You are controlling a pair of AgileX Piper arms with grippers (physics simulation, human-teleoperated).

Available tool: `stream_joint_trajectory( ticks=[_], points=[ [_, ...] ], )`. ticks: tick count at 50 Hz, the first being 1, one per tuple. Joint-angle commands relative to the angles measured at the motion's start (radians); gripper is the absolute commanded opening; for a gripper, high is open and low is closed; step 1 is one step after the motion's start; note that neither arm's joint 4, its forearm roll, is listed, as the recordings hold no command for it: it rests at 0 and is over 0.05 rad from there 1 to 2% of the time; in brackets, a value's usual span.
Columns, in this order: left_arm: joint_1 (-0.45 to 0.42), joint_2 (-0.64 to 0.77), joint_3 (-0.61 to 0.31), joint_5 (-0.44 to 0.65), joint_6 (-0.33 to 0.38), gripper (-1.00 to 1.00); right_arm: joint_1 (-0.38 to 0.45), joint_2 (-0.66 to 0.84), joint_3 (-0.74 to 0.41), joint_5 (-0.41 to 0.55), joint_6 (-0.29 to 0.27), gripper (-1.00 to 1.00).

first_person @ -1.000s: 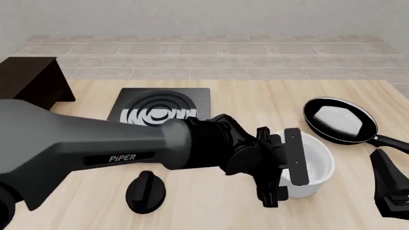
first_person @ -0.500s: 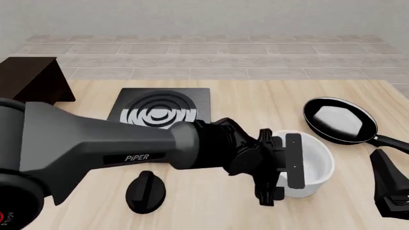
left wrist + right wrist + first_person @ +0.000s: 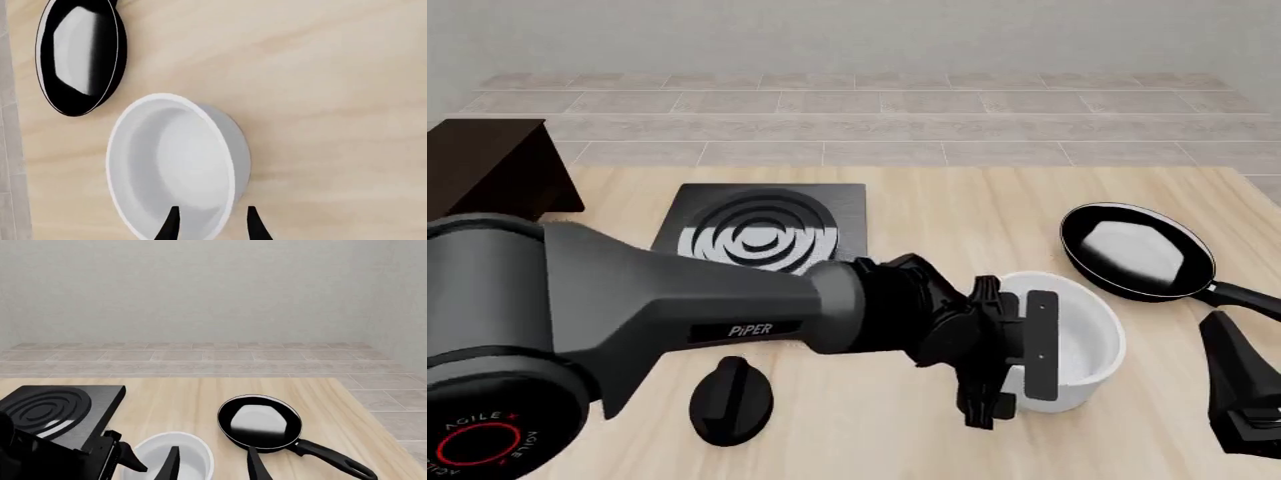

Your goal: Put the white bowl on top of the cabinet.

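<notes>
Two fingertips of the left gripper (image 3: 212, 226) straddle the near wall of the white bowl (image 3: 1065, 345): in the left wrist view one dark tip sits inside the rim and the other just outside it, with the wall between them. The fingers are still apart rather than clamped, though whether either pad already touches the wall is hard to tell from these angles. The bowl stands upright on the bench (image 3: 961, 215), just beside the black frying pan (image 3: 1134, 252) and near the right edge of the scene. Being round, it offers no long axis to line up with; what matters is that the wall runs between the fingers.

From the bowl, the cabinet (image 3: 487, 170) lies well apart, at the far left corner of the bench, beyond the stove plate (image 3: 761, 230). So the carry will likely run leftward and away from the arms, and upward to clear the flat top.

The right gripper (image 3: 212, 466) hangs low at the right, its fingers spread and holding nothing, close to the bowl too, but the left arm is the one already set on the rim.
</notes>
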Motion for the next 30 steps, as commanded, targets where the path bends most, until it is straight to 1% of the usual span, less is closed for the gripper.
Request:
stream_joint_trajectory(
  ticks=[1, 6, 24, 25, 30],
  points=[
    [-0.001, 0.059, -0.047, 0.018, -0.007, 1.0, 0.0, 0.0, 0.0, 0.0, 0.0, 1.0],
    [-0.013, 0.084, -0.067, 0.03, -0.029, 1.0, 0.0, 0.0, 0.0, 0.0, 0.0, 1.0],
    [-0.033, 0.096, -0.083, 0.041, -0.048, 1.0, 0.0, 0.0, 0.0, 0.0, 0.0, 1.0],
    [-0.032, 0.095, -0.081, 0.041, -0.045, -1.0, 0.0, 0.0, 0.0, 0.0, 0.0, 1.0],
    [-0.029, 0.086, -0.098, 0.053, -0.054, -1.0, 0.0, 0.0, 0.0, 0.0, 0.0, 1.0]
  ],
)
